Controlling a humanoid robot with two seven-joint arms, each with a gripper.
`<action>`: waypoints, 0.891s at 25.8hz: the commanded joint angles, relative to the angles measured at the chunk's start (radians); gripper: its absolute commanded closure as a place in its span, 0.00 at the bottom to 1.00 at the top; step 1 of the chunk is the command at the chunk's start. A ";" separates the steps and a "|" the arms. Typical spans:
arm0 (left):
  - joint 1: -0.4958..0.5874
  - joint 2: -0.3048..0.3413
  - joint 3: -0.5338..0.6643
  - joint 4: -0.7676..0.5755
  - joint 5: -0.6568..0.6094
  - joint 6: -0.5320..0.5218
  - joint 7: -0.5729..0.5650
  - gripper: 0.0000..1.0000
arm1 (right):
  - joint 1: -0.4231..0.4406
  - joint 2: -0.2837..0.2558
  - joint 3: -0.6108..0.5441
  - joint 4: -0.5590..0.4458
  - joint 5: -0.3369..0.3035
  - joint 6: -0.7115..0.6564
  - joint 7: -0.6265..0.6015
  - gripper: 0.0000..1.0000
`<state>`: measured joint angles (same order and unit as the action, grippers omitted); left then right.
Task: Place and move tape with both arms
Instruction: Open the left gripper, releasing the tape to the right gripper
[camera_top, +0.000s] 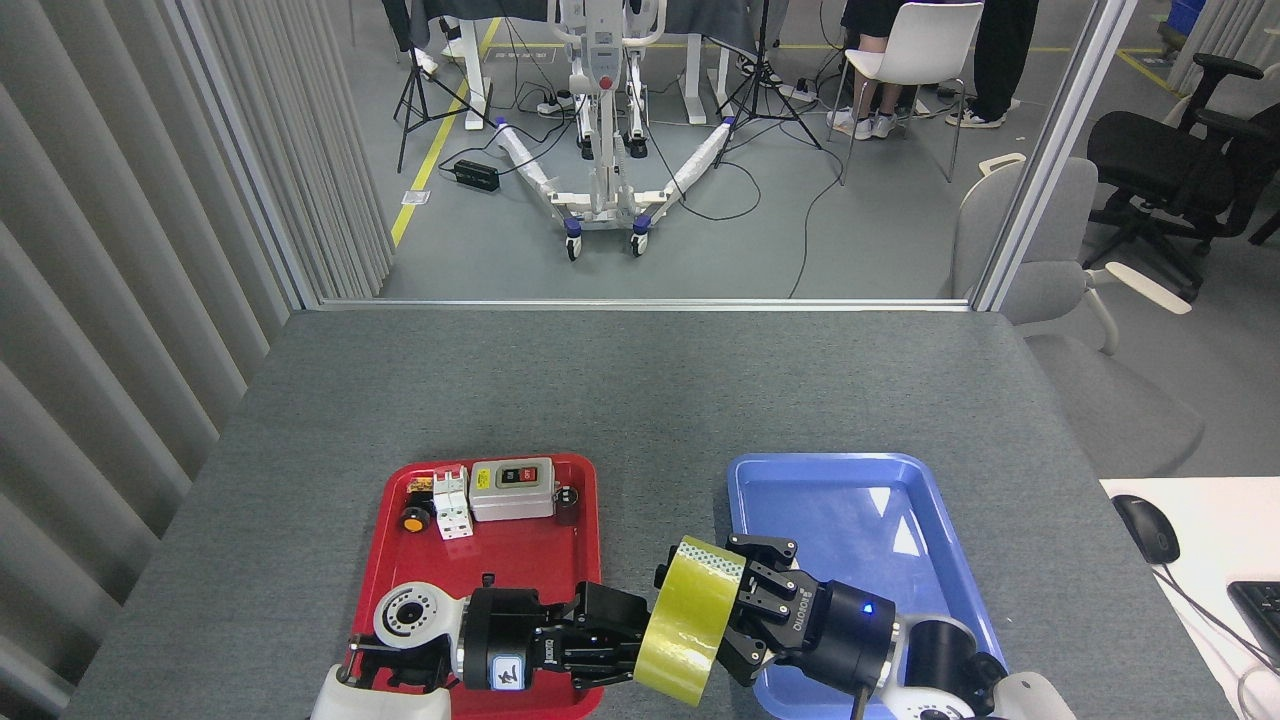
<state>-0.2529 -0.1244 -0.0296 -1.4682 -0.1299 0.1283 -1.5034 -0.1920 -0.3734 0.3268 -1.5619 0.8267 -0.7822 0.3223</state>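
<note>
Here, translucent yellow tape (683, 620) roll on edge, whitish core rim showing, pinched in left fingers (612, 640), with right fingers (752, 600) against its far face, their grip not discernible.

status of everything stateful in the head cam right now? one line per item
tape: on edge, off the table, between both grippers
left gripper: shut on tape
right gripper: against the tape's far face; grip not discernible
red tray: holds switch box, breaker, orange knob
blue tray: no items seen inside
</note>
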 joint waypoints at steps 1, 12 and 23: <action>0.000 0.000 0.004 0.000 -0.001 -0.004 0.003 1.00 | 0.000 -0.001 0.000 0.000 0.000 -0.003 0.009 0.75; 0.000 0.000 0.011 0.023 -0.162 -0.151 0.012 0.24 | 0.002 0.001 0.000 0.000 0.000 -0.003 0.009 0.75; 0.000 0.000 0.013 0.031 -0.160 -0.153 0.014 0.01 | 0.002 0.007 0.000 0.000 0.000 -0.003 0.009 0.78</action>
<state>-0.2529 -0.1242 -0.0182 -1.4384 -0.2907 -0.0243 -1.4877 -0.1903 -0.3690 0.3271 -1.5616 0.8266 -0.7879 0.3314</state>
